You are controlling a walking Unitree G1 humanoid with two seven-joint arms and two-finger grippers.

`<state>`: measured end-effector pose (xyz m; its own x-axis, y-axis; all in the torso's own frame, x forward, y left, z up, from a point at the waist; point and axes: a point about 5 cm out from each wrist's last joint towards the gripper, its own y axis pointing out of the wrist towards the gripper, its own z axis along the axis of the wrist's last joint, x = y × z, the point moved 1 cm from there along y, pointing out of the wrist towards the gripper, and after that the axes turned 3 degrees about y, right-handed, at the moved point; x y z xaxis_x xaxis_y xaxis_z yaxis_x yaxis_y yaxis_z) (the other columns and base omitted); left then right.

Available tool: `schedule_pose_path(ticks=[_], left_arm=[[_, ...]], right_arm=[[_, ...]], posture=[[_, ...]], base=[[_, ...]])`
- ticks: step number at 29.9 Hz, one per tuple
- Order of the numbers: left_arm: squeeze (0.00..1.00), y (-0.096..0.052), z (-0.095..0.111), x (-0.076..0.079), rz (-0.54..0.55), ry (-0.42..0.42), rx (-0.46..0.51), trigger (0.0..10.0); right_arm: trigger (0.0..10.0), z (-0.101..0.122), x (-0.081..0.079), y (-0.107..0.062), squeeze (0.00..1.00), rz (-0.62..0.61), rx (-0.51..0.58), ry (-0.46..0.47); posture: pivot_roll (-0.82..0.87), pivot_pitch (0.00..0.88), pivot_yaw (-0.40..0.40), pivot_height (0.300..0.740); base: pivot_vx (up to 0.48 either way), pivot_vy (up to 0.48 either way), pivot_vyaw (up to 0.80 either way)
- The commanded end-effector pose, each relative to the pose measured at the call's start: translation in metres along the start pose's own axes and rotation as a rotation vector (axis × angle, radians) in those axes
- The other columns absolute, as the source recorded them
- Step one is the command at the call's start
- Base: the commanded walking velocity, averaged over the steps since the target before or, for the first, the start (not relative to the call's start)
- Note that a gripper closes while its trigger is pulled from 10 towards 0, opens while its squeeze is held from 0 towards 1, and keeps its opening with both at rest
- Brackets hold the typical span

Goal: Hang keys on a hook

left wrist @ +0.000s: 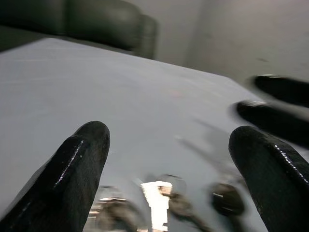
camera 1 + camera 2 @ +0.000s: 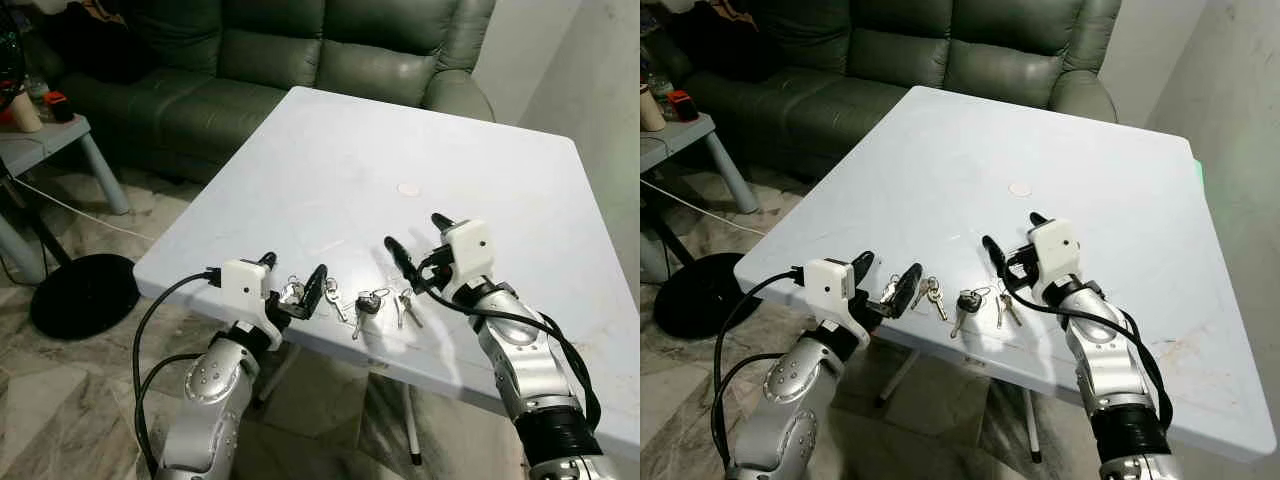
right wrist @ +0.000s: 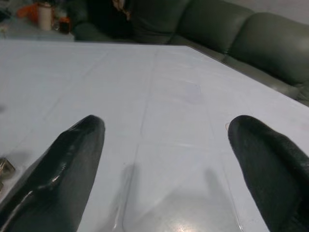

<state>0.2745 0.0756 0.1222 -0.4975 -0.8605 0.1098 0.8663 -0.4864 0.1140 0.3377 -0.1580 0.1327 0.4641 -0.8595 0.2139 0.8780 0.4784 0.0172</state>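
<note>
White table (image 2: 300, 170) bears keys (image 2: 365, 302) and a small disc (image 2: 409, 188).

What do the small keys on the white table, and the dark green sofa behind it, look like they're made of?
The small silver keys look like bare metal: they glint, and some seem to have dark heads. The dark green sofa looks like leather or a faux leather, given its smooth sheen and soft creases. The white square table looks like matte plastic.

head eyes: look down on table (image 2: 330, 180); wrist cams: low, close over same tabletop
</note>
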Motion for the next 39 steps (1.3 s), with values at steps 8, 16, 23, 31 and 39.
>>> schedule_pose_path(ticks=[8,16,23,31,39], left_arm=[[0.0,0.001,-0.003,0.02,-0.088,0.01,-0.02,10.0],[0.0,0.0,-0.002,0.021,-0.088,0.003,-0.022,10.0],[0.0,0.001,-0.001,0.021,-0.087,0.003,-0.025,10.0],[0.0,0.002,0.0,0.023,-0.088,0.004,-0.022,10.0],[0.0,0.003,0.003,0.022,-0.088,-0.003,-0.014,10.0]], right_arm=[[10.0,-0.008,0.012,-0.006,0.0,0.155,-0.074,-0.115],[10.0,-0.005,0.018,-0.008,0.0,0.202,-0.086,-0.144],[10.0,-0.01,0.016,-0.008,0.0,0.265,-0.092,-0.205],[10.0,-0.012,0.017,-0.012,0.0,0.323,-0.104,-0.259],[10.0,-0.018,0.012,-0.016,0.0,0.409,-0.122,-0.255]], posture=[[0.06,0.071,-0.09,0.74],[0.06,0.076,-0.093,0.74],[0.06,0.076,-0.094,0.74],[0.06,0.069,-0.097,0.74],[0.06,0.057,-0.095,0.74]], base=[[0.0,0.0,0.0],[0.0,0.0,0.0],[0.0,0.0,0.0],[0.0,0.0,0.0],[0.0,0.0,0.0]])
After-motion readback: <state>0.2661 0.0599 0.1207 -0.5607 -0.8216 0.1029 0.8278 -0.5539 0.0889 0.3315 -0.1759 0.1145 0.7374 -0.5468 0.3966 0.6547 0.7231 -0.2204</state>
